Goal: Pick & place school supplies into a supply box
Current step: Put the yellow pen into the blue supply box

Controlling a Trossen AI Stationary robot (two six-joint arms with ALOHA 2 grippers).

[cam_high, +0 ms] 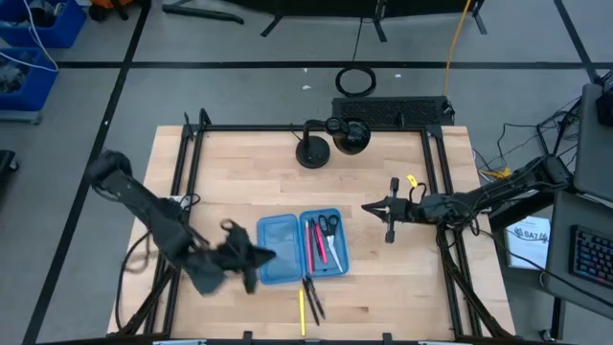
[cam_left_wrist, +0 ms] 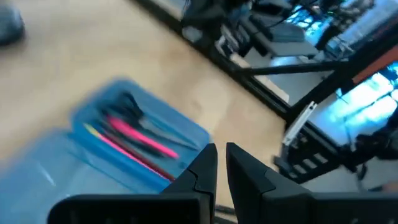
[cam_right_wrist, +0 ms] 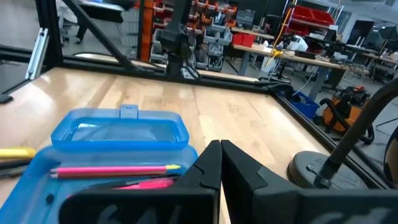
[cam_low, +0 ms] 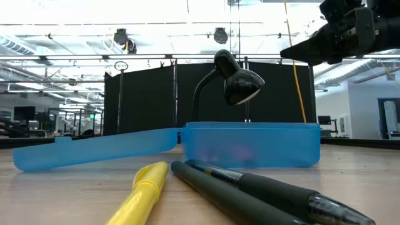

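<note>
At lower left of the high view, the left tool is moving high beside the open supply box with its fingers together and empty, its arm reaching in from the left edge. At lower centre, two pink pens and scissors are lying in the box's right half, while a yellow pen and two black pens are waiting on the tabletop just below it. At right, the right tool is hovering level, fingers together and empty; any sweep from the left could well nudge the light box and scatter the pens.
</note>
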